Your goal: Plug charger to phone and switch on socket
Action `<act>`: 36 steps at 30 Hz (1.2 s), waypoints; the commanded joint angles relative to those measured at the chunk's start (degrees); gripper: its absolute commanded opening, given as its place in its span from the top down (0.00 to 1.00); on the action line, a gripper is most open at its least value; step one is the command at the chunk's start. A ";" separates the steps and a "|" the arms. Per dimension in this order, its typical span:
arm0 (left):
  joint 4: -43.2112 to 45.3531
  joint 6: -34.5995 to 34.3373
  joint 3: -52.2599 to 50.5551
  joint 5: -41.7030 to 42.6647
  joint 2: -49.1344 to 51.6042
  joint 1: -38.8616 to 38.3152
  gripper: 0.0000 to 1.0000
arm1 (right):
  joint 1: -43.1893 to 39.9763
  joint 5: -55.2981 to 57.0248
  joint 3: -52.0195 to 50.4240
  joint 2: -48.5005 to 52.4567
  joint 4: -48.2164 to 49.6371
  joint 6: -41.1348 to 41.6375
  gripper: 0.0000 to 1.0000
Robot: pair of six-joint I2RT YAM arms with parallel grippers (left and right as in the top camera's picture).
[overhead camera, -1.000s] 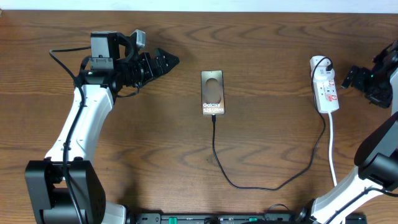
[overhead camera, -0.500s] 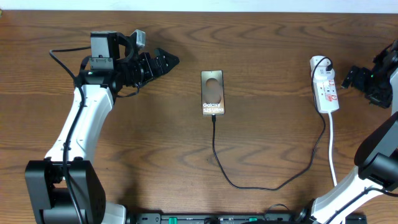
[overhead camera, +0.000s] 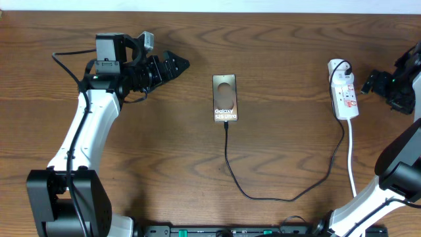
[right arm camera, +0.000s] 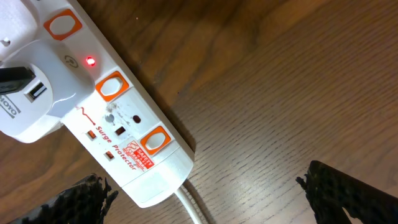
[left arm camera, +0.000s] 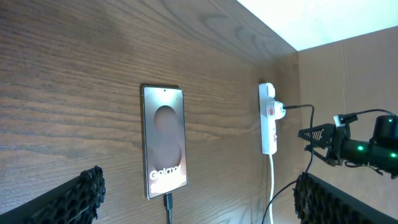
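The bronze phone point(overhead camera: 224, 97) lies flat mid-table, "Galaxy" lettering up. The charger's point(overhead camera: 263, 196) thin black cable loops from a white adapter point(right arm camera: 25, 99) on the socket point(overhead camera: 343, 92) to the phone's lower edge, where its plug tip point(left arm camera: 168, 200) sits in the port. A red light point(right arm camera: 91, 61) glows on the white socket point(right arm camera: 124, 124). My left gripper point(overhead camera: 181, 66) hovers open left of the phone point(left arm camera: 165, 140), nothing between its fingers point(left arm camera: 68, 199). Just right of the socket point(left arm camera: 267, 118), my right gripper point(overhead camera: 368, 82) hangs open and holds nothing.
The socket's white cord point(overhead camera: 350, 158) runs down toward the table's front edge. A pale wall borders the far side of the wooden table point(overhead camera: 283, 39). Black robot bases and cables sit along the front edge point(overhead camera: 217, 230).
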 commanded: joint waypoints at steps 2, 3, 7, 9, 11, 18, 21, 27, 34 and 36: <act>-0.13 0.57 0.63 -0.37 -0.39 0.09 0.02 | -0.20 0.42 0.44 -0.13 -0.04 -0.76 0.01; -0.13 0.57 0.63 -0.37 -0.39 0.09 0.02 | -0.20 0.44 0.44 -0.13 -0.04 -0.74 0.01; -0.13 0.57 0.63 -0.37 -0.39 0.09 0.02 | -0.20 0.44 0.44 -0.13 -0.04 -0.74 0.01; -0.13 0.57 0.63 -0.35 -0.39 0.09 0.02 | -0.20 0.42 0.44 -0.13 -0.04 -0.74 0.01; -0.13 0.57 0.63 -0.37 -0.39 0.09 0.02 | -0.20 0.44 0.44 -0.13 -0.04 -0.76 0.01; -0.13 0.57 0.63 -0.37 -0.39 0.09 0.02 | 0.24 0.42 0.42 0.37 -0.04 -0.74 0.01; -0.13 0.57 0.63 -0.37 -0.39 0.09 0.02 | 0.35 0.46 0.37 0.46 0.07 -0.76 0.01; -0.13 0.57 0.63 -0.37 -0.39 0.09 0.02 | 0.94 0.44 0.31 -2.62 -0.09 -0.76 0.01; -0.13 0.57 0.63 -0.37 -0.39 0.09 0.02 | 3.76 0.44 0.31 -16.04 -0.07 -0.76 0.01; -0.13 0.57 0.63 -0.37 -0.39 0.09 0.02 | 5.68 0.44 0.31 -20.13 -0.09 -0.76 0.01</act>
